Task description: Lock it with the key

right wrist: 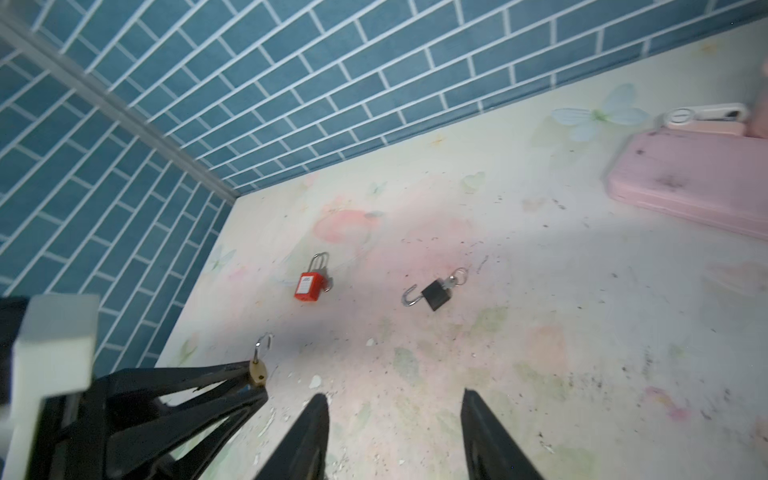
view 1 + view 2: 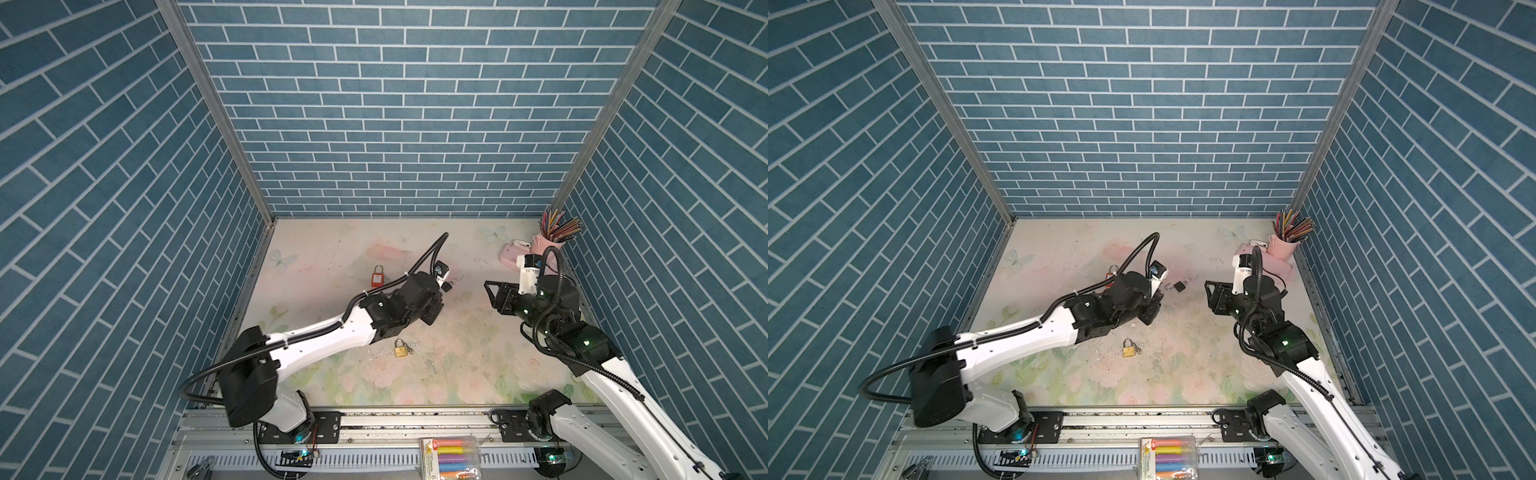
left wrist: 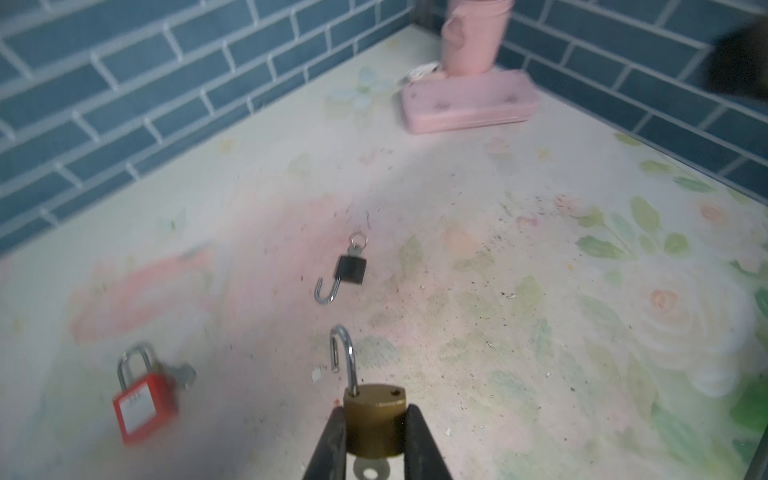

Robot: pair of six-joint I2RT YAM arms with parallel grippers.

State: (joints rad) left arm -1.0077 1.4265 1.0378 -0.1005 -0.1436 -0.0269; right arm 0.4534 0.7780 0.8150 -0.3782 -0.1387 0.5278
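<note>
My left gripper [image 3: 374, 419] is shut on a small brass padlock [image 3: 374, 415], gripping its body from both sides. The silver shackle [image 3: 345, 357] stands open, swung out of its hole. A pale key head [image 3: 370, 471] shows under the body between the fingers. In the right wrist view the same padlock [image 1: 258, 372] sits at the left gripper's tip, above the table. My right gripper [image 1: 393, 395] hangs open and empty to the right of it, seen in both top views [image 2: 488, 291] [image 2: 1207, 286].
On the floral table lie a black padlock [image 3: 351, 269] [image 2: 1178, 286] with open shackle and key, a red padlock [image 2: 377, 277] [image 1: 309, 282], and a second brass padlock [image 2: 400, 348]. A pink pencil cup [image 2: 548, 245] and pink case [image 3: 465, 102] fill the back right corner.
</note>
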